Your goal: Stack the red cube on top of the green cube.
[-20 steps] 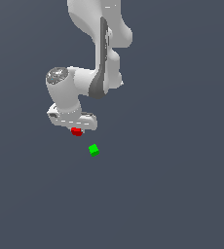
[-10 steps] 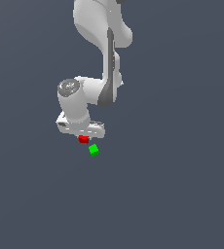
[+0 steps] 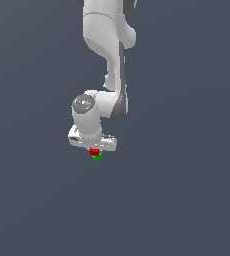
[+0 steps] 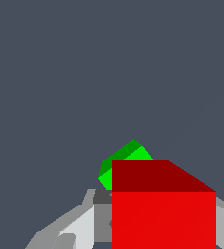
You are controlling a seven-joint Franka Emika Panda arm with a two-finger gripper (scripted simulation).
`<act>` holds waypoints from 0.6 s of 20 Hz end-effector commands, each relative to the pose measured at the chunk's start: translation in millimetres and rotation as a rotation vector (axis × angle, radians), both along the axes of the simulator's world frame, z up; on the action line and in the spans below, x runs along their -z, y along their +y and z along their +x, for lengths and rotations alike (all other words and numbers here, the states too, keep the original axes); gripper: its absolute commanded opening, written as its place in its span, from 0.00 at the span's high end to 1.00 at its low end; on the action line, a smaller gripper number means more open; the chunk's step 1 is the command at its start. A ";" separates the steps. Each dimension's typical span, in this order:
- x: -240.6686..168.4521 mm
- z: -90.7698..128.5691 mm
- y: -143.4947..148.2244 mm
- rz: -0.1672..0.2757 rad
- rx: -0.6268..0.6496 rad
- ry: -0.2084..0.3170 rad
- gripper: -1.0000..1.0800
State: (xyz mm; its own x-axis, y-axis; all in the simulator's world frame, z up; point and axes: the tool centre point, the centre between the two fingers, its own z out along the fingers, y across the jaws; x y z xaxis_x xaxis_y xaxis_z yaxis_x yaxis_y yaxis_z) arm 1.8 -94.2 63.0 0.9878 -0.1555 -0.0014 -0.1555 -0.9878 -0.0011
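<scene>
The red cube point(image 3: 93, 151) is off the counter point(image 3: 187, 200) and gripped in the tool point(image 3: 94, 151), whose fingers are drawn in narrow against the cube's sides. In the exterior view it hangs directly over the green cube point(image 3: 97, 157), the two so close that I cannot tell whether they touch. So the pick and the carry look done. What is left, as I judge it, is the last bit of lowering, the release, and the retreat of the arm.

In the wrist view the red cube point(image 4: 163, 214) fills the near part of the picture, with the green cube point(image 4: 126, 158) peeking out just beyond it (only one corner and parts of two faces show).

A cube has no long axis, so only the yaw matters. The red cube sits square to the tool's fingers point(image 4: 80, 228), while the green cube is turned, an edge pointing toward the camera. The two appear rotated relative to each other, so the stack would likely rest with corners offset.
</scene>
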 end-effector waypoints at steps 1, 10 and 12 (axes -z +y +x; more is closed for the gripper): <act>1.6 3.4 2.1 -0.001 0.001 -0.001 1.00; 1.1 3.6 1.4 -0.001 0.001 -0.001 0.04; 1.1 3.6 1.4 -0.001 0.001 -0.001 0.04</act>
State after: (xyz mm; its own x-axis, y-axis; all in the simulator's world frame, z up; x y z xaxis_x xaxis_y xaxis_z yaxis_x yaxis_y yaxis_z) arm 5.3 -92.7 61.9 0.9877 -0.1566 0.0000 -0.1566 -0.9877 -0.0001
